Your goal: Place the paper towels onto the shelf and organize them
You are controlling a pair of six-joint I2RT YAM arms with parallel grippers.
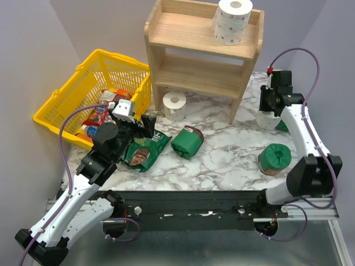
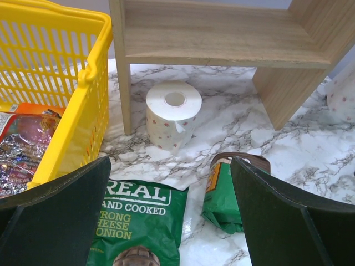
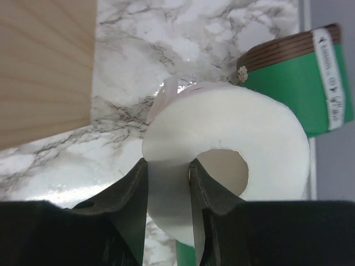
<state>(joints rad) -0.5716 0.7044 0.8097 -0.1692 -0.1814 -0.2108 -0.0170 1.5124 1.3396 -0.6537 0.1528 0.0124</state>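
Right gripper (image 3: pixel 168 172) pinches a paper towel roll (image 3: pixel 260 127) by its wall, inner finger at the core | lift upright, clearing the shelf (image 3: pixel 44 66) panel left of fingers | left gripper (image 2: pixel 171 163) spread, second roll (image 2: pixel 173 113) ahead

Matt paper towel roll (image 3: pixel 238 133) in the right gripper (image 3: pixel 169 172); smooth pale wood shelf (image 3: pixel 44 66) left of it, glossy marbled tabletop (image 3: pixel 183 39).

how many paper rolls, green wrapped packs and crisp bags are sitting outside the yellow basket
paper rolls: 3
green wrapped packs: 3
crisp bags: 1
total: 7
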